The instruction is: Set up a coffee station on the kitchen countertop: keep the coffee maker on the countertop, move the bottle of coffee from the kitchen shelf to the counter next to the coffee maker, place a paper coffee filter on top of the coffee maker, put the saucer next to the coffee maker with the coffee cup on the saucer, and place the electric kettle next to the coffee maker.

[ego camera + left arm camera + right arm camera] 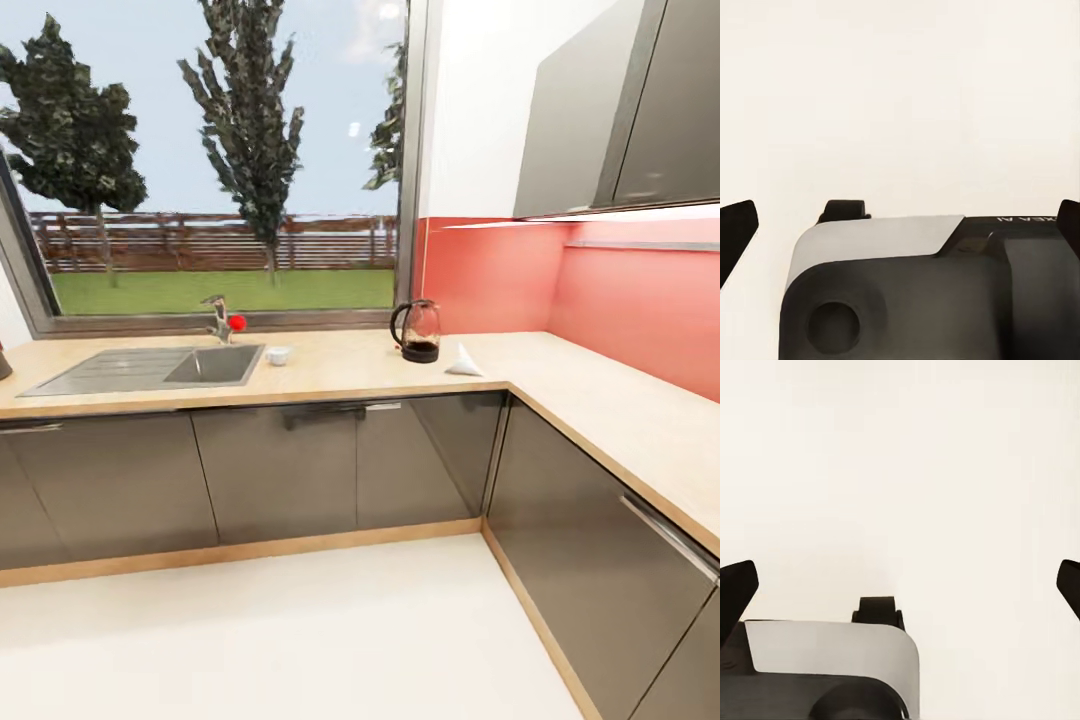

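I am facing the corner of the kitchen countertop point(330, 375), both my grippers spread wide over pale floor.

The electric kettle point(418, 332) is standing near the corner, the paper coffee filter point(463, 361) lying just beside it, the coffee cup point(278, 355) sitting by the sink point(150, 368).

You get bright, even daylight from the window point(215, 160), a glowing strip under the wall cabinets point(620, 110) washing the red backsplash point(560, 285), soft-edged rendering, and pale, featureless wrist views.
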Tool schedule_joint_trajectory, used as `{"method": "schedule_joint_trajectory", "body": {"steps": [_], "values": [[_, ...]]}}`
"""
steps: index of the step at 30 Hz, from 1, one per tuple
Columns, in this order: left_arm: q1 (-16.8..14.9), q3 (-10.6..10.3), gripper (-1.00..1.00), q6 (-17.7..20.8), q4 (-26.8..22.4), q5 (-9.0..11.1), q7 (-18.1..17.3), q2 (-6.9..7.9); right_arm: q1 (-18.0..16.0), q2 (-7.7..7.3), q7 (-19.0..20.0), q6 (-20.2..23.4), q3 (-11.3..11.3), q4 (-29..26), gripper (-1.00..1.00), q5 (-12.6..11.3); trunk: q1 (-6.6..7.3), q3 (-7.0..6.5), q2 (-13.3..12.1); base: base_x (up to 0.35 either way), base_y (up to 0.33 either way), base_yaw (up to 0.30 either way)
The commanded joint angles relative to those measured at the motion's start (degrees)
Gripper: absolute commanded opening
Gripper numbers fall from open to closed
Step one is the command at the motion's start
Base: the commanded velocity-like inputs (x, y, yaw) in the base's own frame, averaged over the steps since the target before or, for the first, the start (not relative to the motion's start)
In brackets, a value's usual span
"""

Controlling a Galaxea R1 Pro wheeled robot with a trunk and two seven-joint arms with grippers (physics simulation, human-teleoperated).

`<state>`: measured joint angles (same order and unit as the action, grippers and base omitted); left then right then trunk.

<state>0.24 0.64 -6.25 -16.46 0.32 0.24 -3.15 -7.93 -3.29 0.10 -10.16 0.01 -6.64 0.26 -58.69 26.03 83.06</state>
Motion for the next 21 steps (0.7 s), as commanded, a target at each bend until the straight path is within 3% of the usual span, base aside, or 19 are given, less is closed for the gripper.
{"method": "schedule_joint_trajectory", "body": {"steps": [1, 11, 21], "values": [[0.0, 0.1, 1.0, -0.1, -0.1, 0.0, 0.0, -0.02, 0.0, -0.02, 0.0, -0.2, 0.0, 0.1, 1.0, 0.0, -0.03, 0.05, 0.0, 0.327, 0.0, 0.0], [0.0, 0.1, 1.0, -0.1, -0.1, 0.0, 0.0, -0.02, 0.0, -0.05, 0.0, -0.1, 0.0, 0.1, 1.0, 0.0, -0.03, 0.05, 0.0, 0.327, 0.0, -0.008], [0.0, 0.1, 1.0, -0.1, -0.1, 0.0, 0.0, -0.02, 0.0, -0.05, 0.1, -0.1, 0.1, 0.1, 1.0, 0.0, -0.03, 0.05, 0.0, 0.13, 0.0, -0.21]]}}
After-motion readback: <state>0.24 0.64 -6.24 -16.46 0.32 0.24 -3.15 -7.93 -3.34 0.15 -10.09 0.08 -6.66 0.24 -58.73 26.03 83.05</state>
